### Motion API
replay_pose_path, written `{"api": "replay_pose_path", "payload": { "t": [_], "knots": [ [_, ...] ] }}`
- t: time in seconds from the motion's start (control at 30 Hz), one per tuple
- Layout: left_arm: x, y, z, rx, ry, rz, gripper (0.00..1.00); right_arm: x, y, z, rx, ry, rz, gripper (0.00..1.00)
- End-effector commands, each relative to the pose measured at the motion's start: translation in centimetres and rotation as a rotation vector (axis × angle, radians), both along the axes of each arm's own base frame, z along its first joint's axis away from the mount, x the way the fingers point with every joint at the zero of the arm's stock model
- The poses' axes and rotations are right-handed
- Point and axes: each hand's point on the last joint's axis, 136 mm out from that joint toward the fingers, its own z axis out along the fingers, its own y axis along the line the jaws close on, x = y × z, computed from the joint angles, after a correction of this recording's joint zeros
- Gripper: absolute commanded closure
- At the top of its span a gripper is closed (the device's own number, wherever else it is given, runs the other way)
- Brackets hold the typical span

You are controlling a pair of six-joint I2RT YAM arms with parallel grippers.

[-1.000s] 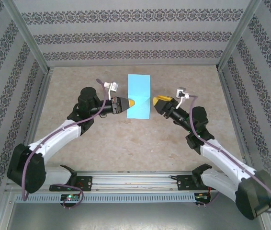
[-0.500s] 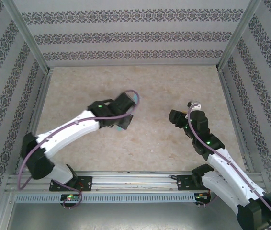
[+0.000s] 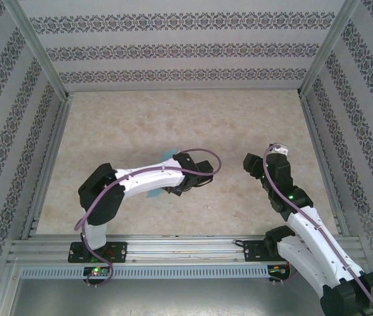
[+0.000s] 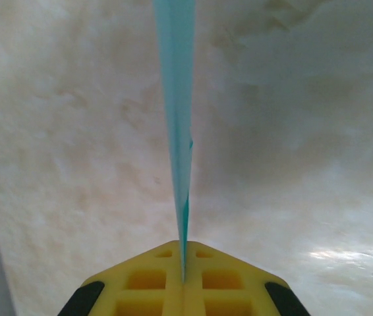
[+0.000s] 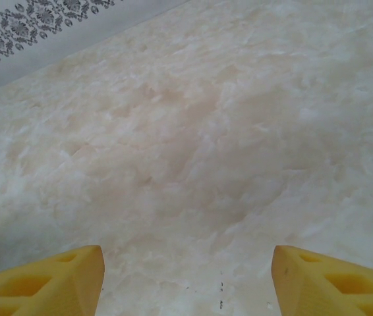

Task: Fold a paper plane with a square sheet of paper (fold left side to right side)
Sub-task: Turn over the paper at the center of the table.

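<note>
We see left gripper (image 4: 184, 255) pinching paper sheet (image 4: 176, 99) edge-on at frame centre; right gripper (image 5: 186, 266) spread, empty. We judge plane folds not yet done.

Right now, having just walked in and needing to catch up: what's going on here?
The left end effector is shut on the turquoise paper, pinching it so the sheet sticks out edge-on from between its yellow fingers. In the top view that arm reaches across the middle of the table, with the paper showing beside it. The right end effector stands open and empty over the table, off to the right.
</note>
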Motion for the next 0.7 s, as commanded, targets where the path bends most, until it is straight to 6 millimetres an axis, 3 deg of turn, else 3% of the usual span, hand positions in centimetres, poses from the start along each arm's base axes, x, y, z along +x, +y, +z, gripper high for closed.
{"api": "replay_pose_path", "payload": {
  "t": [0.0, 0.13, 0.23, 0.43, 0.67],
  "knots": [
    [-0.7, -4.1, -1.3, -0.216, 0.037, 0.088, 1.0, -0.3, -0.2, -0.6, 0.021, 0.011, -0.004, 0.31],
    [-0.1, -5.8, -1.6, -0.299, 0.043, 0.099, 1.0, -0.4, -0.1, -0.8, 0.047, 0.015, 0.01, 0.31],
    [0.2, -6.4, -1.9, -0.329, 0.063, 0.107, 0.92, -0.4, 0.2, -1.1, 0.065, 0.019, 0.028, 0.31],
    [0.8, -9.5, -2.8, -0.508, 0.13, 0.122, 0.85, -0.2, 0.9, -1.3, 0.09, 0.037, 0.069, 0.31],
    [2.2, -13.3, -2.1, -0.782, 0.195, 0.137, 0.59, 0.0, 2.2, -1.6, 0.123, 0.088, 0.14, 0.31]
  ]
}}
